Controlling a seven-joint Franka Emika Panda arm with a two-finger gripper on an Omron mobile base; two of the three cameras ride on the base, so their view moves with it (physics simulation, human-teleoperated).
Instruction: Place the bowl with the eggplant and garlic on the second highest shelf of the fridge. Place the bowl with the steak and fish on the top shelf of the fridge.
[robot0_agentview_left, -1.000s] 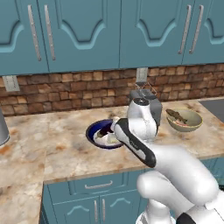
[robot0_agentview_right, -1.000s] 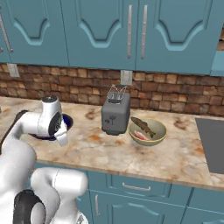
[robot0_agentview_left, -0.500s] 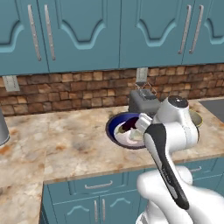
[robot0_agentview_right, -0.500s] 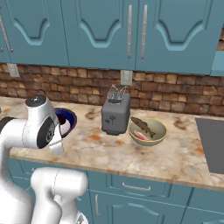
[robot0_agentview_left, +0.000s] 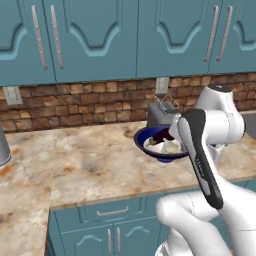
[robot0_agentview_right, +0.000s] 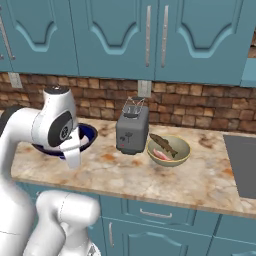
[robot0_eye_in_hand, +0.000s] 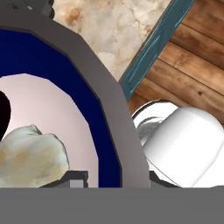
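A dark blue bowl (robot0_agentview_left: 150, 138) with a pale inside hangs above the counter, in front of the toaster. My gripper (robot0_eye_in_hand: 116, 177) is shut on its grey rim (robot0_eye_in_hand: 111, 118), one fingertip inside and one outside. In the bowl lie the pale garlic (robot0_eye_in_hand: 30, 153) and the dark eggplant (robot0_eye_in_hand: 3, 117); the garlic (robot0_agentview_left: 170, 146) is visible from the left base too. A tan bowl (robot0_agentview_right: 170, 156) stands on the counter right of the toaster, holding the brownish fish (robot0_agentview_right: 164, 143) and pink steak (robot0_agentview_right: 159, 155). The fridge and its shelves are out of view.
A silver toaster (robot0_agentview_right: 132, 131) stands against the brick wall between the two bowls. Teal wall cabinets (robot0_agentview_left: 125, 35) hang overhead. The marble counter (robot0_agentview_left: 75, 165) runs left. A dark cooktop (robot0_agentview_right: 242, 160) is at the far right. Below the hand are the counter edge and wooden floor (robot0_eye_in_hand: 192, 65).
The arm has swung to the right, carrying the blue bowl from mid-counter to just in front of the toaster. The tan bowl and toaster have not moved.
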